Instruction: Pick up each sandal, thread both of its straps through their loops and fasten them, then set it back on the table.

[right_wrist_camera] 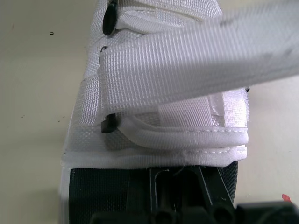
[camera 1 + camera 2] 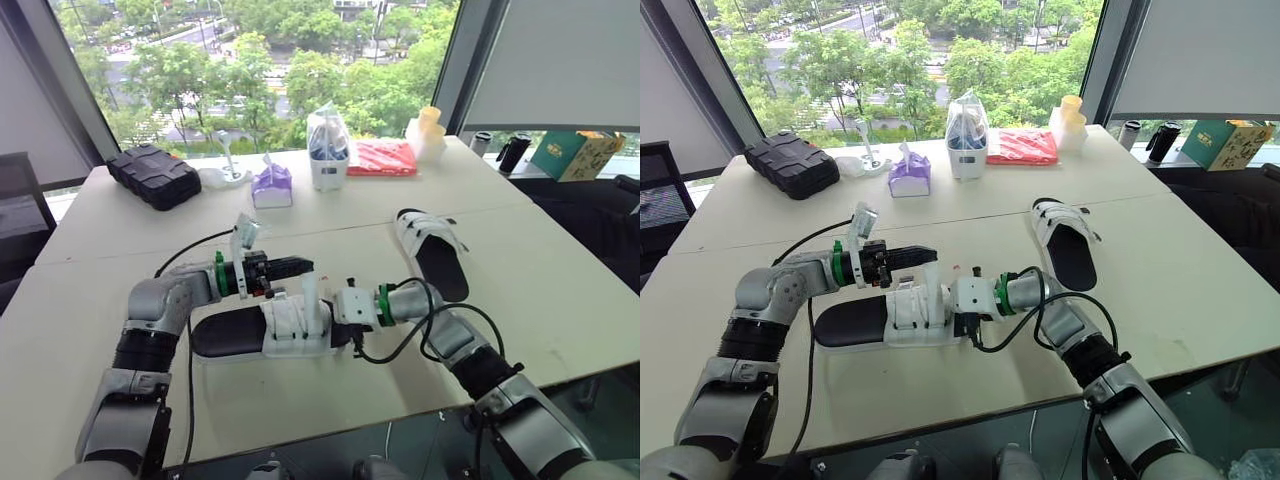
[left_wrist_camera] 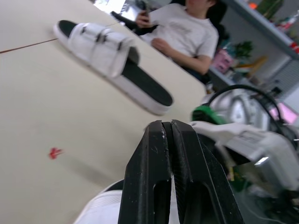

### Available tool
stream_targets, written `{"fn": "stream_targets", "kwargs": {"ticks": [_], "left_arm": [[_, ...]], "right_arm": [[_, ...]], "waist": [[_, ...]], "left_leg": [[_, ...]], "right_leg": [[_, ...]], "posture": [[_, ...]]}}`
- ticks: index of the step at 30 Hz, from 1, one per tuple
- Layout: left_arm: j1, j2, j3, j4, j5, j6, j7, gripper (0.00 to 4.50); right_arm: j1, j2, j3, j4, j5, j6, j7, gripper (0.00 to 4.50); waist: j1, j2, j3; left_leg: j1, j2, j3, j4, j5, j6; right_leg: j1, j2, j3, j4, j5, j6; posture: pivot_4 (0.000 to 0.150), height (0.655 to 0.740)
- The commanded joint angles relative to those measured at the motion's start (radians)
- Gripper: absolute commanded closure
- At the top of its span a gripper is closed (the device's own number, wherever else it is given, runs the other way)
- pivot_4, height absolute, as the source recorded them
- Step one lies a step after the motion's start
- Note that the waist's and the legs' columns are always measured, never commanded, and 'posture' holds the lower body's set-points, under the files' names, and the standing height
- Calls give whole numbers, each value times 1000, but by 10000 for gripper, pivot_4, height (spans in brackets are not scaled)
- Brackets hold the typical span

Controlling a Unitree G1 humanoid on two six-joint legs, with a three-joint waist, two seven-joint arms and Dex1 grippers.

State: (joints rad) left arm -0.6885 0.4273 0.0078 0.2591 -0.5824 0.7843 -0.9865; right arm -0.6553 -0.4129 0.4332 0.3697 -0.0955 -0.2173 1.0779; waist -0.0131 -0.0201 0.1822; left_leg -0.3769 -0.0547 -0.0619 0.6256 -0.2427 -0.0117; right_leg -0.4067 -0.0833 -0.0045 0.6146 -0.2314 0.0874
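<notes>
The near sandal lies on the table in the lower middle of the head view, its long axis running left to right across the frame. From its white upper a loose strap rises almost straight up to the left gripper. That gripper sits just above the sandal, reaching in from the left, and is clenched on the strap's end.

The right gripper meets the sandal's right end, and we cannot tell whether it grips the sole or only rests against it. The left arm is the nearer one to the strap, so we judge that the coming move turns on carrying the strap back down across the sandal's width, at right angles to the long axis.

The other sandal lies well apart, right of centre, with its straps looking done up.

The right wrist view adds what the head view cannot. The strap stretches taut across the upper from beside a small black loop, over a paler fastening patch.

The left wrist view shows the black fingers pressed together on a white sliver, and a seated person beyond the table.
</notes>
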Motion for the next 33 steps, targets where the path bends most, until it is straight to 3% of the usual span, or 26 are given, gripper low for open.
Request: {"fn": "stream_targets", "kwargs": {"ticks": [1,12,15,18,22,26,33], "left_arm": [[-9,2,-10,7,52,-85,4,44854],[11,8,-140,132,240,-265,-6,44854],[16,14,-184,143,283,-303,-23,34630],[14,14,-196,159,315,-332,-29,19620],[-4,31,-252,221,455,-445,24,361],[-44,24,-250,308,532,-513,122,361],[-59,71,-191,287,535,-528,133,361]], "right_arm": [[30,-23,18,15,-41,33,6,45000],[39,-29,15,-3,-42,46,10,45000],[37,-30,14,-3,-42,49,9,45000],[35,-29,14,-3,-42,50,9,45000],[38,-27,15,-2,-42,50,8,45000],[31,-22,15,6,-43,49,5,45000],[32,-22,10,-12,-40,53,4,45000]], "waist": [[0,0,0],[2,0,0],[1,0,0],[2,0,-1],[2,0,-1],[2,0,-1],[-2,0,-1]], "left_leg": [[0,0,0,0,0,0],[1,0,0,0,0,0],[1,0,0,0,0,0],[0,0,0,0,0,0],[0,-1,0,-1,0,1],[1,-1,0,-1,0,1],[0,-1,1,-2,-1,1]], "right_leg": [[0,0,0,0,0,0],[1,-2,0,0,0,0],[1,-2,0,0,0,0],[1,-2,-1,0,0,1],[1,-2,-1,-1,0,1],[2,-3,-1,-1,0,1],[-1,-1,-1,0,0,2]], "posture": [[1500,7400],[1500,7400],[1500,7400],[1500,7400],[1500,7400],[1500,7400],[1500,7400]]}}
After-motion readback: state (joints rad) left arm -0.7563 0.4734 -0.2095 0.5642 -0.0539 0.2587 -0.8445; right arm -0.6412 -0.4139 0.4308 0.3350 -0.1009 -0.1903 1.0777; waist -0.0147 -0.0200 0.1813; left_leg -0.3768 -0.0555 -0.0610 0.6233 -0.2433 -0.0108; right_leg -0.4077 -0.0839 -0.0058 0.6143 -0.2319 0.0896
